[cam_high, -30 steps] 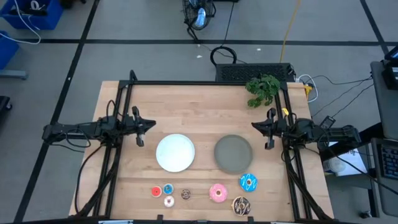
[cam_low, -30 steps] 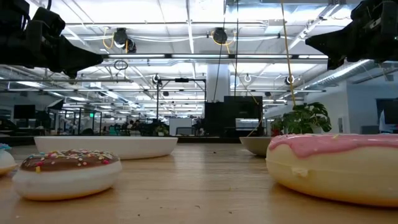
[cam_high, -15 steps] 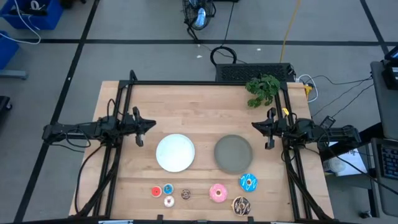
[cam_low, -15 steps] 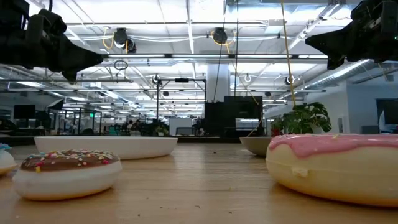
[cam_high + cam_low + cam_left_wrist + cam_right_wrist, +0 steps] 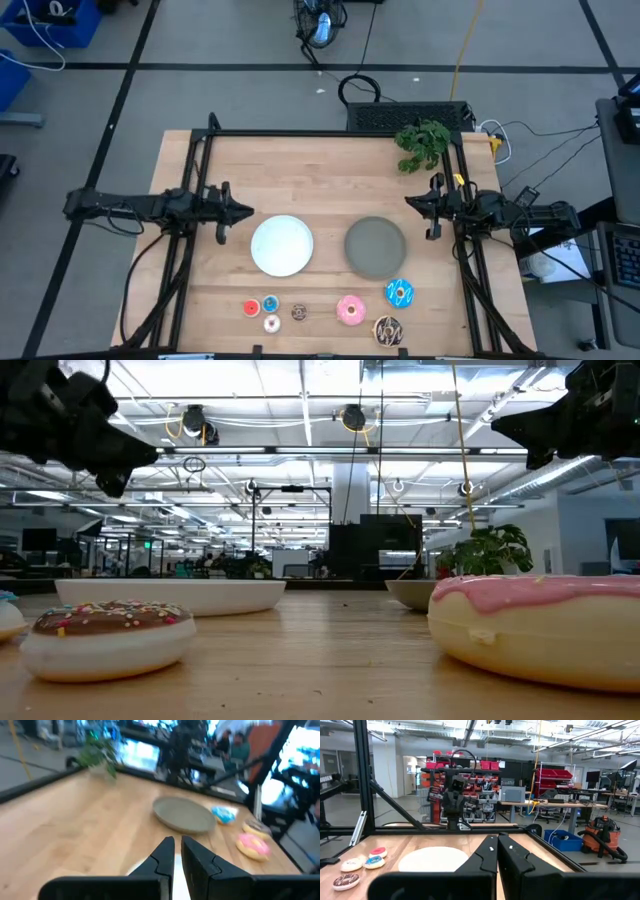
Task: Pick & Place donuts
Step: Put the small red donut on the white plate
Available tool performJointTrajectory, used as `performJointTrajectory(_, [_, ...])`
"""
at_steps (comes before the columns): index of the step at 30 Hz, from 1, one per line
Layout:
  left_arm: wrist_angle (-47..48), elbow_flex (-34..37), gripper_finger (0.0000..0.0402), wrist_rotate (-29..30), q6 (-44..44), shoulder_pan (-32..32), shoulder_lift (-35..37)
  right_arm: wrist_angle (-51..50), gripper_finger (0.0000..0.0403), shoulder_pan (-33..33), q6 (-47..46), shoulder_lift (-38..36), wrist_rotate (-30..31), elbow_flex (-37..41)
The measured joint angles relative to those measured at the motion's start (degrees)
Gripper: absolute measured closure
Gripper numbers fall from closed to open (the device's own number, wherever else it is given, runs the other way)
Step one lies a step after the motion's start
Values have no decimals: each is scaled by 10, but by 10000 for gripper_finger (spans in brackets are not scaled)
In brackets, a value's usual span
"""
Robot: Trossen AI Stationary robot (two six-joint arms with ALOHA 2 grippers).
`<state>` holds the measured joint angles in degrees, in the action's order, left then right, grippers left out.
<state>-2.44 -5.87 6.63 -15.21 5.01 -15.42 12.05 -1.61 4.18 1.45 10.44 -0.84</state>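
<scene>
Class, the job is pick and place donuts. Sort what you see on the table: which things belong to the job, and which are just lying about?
Belongs:
tiny red donut
tiny blue donut
tiny white donut
tiny brown donut
pink donut
blue sprinkled donut
chocolate donut
white plate
grey plate

Lying about:
green plant

The whole table (image 5: 330,170) is seen from straight overhead. A level, table-height view is taken close behind the pink donut (image 5: 535,625), facing the room. Each wrist view is aimed inward across the table; the grey plate (image 5: 184,815) and white plate (image 5: 432,858) are shared with the overhead view.
</scene>
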Motion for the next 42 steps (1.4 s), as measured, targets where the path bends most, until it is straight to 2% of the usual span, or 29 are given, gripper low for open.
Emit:
performJointTrajectory(3, [41,-77,365,48,0,40,-75,-1,403,0,0,0,0,0])
performJointTrajectory(7, [140,-208,379,109,17,98,-189,-3,403,0,0,0,0,0])
performJointTrajectory(10, [235,-310,396,157,14,135,-271,-3,403,0,0,1,0,0])
performJointTrajectory(13, [346,-403,393,185,-15,159,-340,-3,403,0,0,1,0,0])
performJointTrajectory(17, [504,-495,383,185,-126,187,-411,-3,403,0,0,1,0,0])
performJointTrajectory(21, [590,-558,397,152,-218,242,-480,-3,403,0,-2,1,-1,0])
performJointTrajectory(25, [611,-611,391,96,-286,295,-553,-4,403,0,-20,1,-1,0])
performJointTrajectory(27, [609,-628,389,85,-311,324,-590,2,403,0,-22,1,-1,0])
performJointTrajectory(32, [600,-647,395,74,-357,379,-673,3,403,0,-22,1,-1,0])
performJointTrajectory(36, [565,-648,393,38,-377,397,-723,1,403,0,-22,1,-2,0])
performJointTrajectory(42, [537,-648,341,23,-433,414,-781,2,403,0,-15,1,-1,0])
